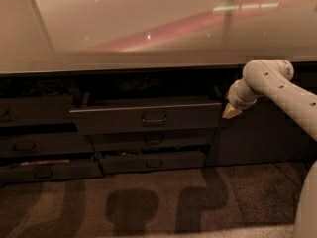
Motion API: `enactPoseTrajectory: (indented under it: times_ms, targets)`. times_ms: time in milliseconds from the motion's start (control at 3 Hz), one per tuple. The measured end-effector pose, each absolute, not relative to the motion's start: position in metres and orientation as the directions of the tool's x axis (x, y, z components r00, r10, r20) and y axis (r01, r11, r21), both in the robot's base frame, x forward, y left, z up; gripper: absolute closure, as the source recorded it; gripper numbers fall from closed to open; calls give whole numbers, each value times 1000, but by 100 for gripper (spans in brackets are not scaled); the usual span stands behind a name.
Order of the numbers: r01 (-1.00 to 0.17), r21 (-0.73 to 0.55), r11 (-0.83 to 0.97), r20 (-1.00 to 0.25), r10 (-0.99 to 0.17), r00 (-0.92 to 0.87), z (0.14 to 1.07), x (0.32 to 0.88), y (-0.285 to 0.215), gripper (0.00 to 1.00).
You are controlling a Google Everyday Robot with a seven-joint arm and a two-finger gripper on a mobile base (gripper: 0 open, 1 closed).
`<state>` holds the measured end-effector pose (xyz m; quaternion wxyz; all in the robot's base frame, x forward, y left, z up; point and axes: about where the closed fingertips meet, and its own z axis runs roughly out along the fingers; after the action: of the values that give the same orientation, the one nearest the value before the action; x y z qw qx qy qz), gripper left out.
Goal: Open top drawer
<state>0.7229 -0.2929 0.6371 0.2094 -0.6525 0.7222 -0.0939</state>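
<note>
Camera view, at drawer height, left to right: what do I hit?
left drawer stack → top drawer, pulled out, with its loop handle at centre → gripper by that drawer's right end → robot arm

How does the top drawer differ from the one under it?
The top drawer is pulled out; the drawer under it sits further back. The top drawer's front is taller and wider than the drawer under it. Both are dark, with loop handles. The gripper is beside the top drawer's right end.
</note>
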Motion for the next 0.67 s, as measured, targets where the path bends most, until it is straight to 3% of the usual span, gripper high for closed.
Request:
enactPoseTrajectory:
  times_ms: [667]
  targets:
    - [-891,-435,131,-174,-983,-59,646,718,-298,100]
